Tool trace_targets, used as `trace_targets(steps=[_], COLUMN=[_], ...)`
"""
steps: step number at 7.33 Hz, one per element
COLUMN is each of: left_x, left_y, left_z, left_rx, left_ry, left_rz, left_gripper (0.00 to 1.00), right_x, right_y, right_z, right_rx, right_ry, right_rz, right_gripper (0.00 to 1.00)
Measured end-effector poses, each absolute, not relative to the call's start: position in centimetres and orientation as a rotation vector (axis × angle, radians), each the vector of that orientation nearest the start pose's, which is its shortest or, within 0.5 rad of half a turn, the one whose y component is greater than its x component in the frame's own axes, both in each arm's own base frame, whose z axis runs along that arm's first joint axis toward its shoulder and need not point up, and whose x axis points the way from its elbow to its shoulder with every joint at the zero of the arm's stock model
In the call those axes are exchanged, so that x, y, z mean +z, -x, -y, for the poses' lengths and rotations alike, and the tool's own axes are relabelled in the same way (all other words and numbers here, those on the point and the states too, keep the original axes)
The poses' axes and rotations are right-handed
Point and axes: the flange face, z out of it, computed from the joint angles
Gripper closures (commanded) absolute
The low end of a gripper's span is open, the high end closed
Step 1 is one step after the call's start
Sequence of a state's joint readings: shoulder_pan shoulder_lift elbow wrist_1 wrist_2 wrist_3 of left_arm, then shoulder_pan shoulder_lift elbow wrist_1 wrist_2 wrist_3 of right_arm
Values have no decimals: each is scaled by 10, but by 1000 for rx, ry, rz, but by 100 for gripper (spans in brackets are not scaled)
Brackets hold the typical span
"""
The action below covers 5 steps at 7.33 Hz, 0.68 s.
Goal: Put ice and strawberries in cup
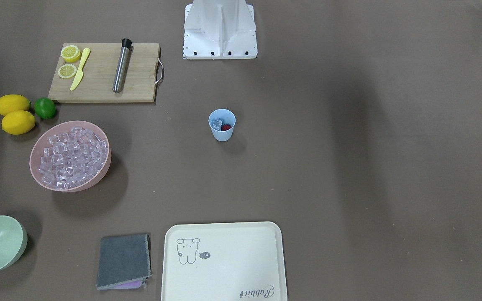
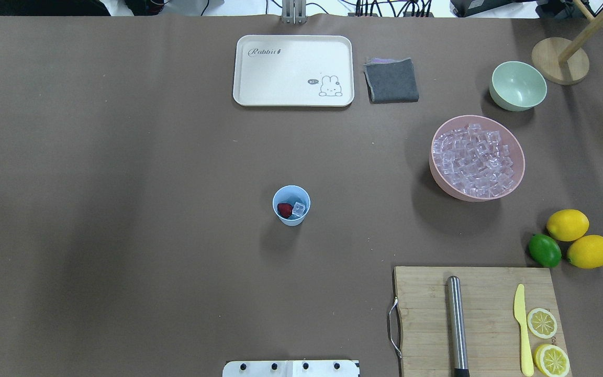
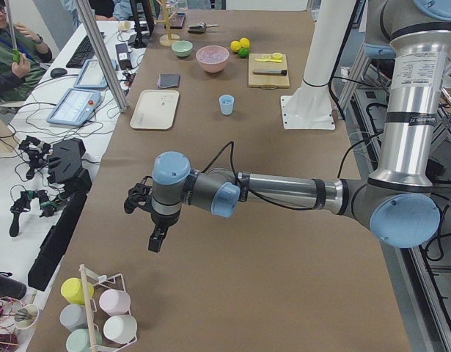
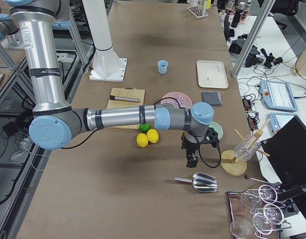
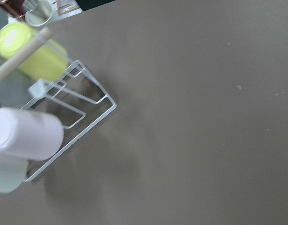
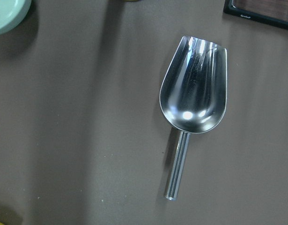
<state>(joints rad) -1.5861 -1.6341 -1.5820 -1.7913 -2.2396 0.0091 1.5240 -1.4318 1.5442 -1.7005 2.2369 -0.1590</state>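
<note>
Presently found small light blue plastic cup (image 2: 291, 220) upright near mid-table, well apart from everything else. Saw inside it one dark red round strawberry (image 2: 284, 210) touching one clear glassy ice cube (image 2: 299, 208). Logged many more clear ice cubes (image 2: 474, 159) heaped in large round pink bowl (image 2: 445, 187), near pale green bowl (image 2: 518, 86), two yellow lemons (image 2: 567, 224) and green lime (image 2: 544, 250). Located left gripper (image 3: 156, 243) over bare brown table, near white wire rack (image 5: 113, 104), far from light blue cup; could not tell finger spacing from side view alone. Located right gripper (image 4: 191, 162) just above shiny steel scoop (image 6: 194, 86) lying flat on table; could not tell finger spacing there either.
</note>
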Motion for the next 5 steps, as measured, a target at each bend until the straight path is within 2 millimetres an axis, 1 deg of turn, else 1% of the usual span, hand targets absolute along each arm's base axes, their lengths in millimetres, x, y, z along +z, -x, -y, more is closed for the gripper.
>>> trace_targets(steps=[1,2,5], left_x=[608,611,605], left_y=[87,89,89], left_z=[531,529,532], left_rx=[93,94,103], left_ry=[-275,-266,-279], left_rz=[-673,-681,-685], left_gripper=[3,3,3], right_x=[631,640,644], right_y=[-51,-56,-62], right_z=[545,541,539], right_rx=[-178,-163,-142], right_ry=[-2,9,16], right_rz=[671,673,673], right_gripper=[0,0,0])
